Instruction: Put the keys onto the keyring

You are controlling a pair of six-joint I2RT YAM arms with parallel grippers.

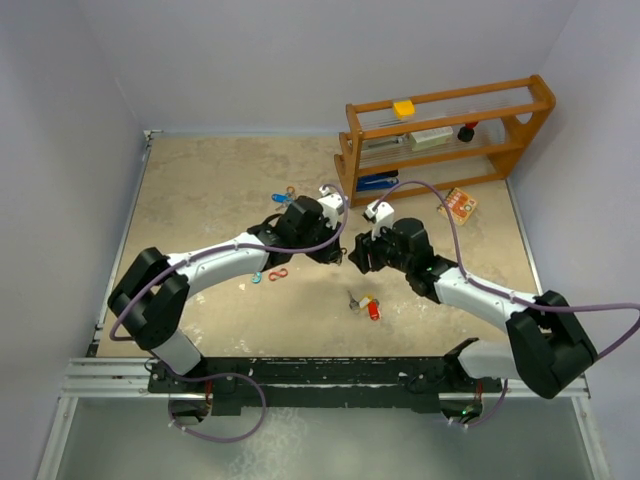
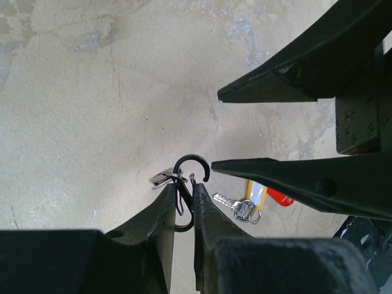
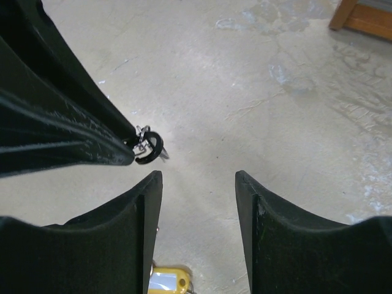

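Yellow tag [image 3: 166,280] cut by bottom edge; keys [image 2: 231,203] partly behind right tool [image 2: 215,130]; key count unclear.

No text, number or brand can be read in any view. The orange card [image 1: 460,204] lying on the surface [image 1: 200,200] carries some pale marks, too small to resolve into letters. The pale box [image 1: 431,138] on the shelf [image 1: 480,98] has a face too blurred to make out (it may be printed, but that cannot be told). The yellow tag [image 3: 166,281] has a whitish label window, and nothing legible shows in it from either wrist view.
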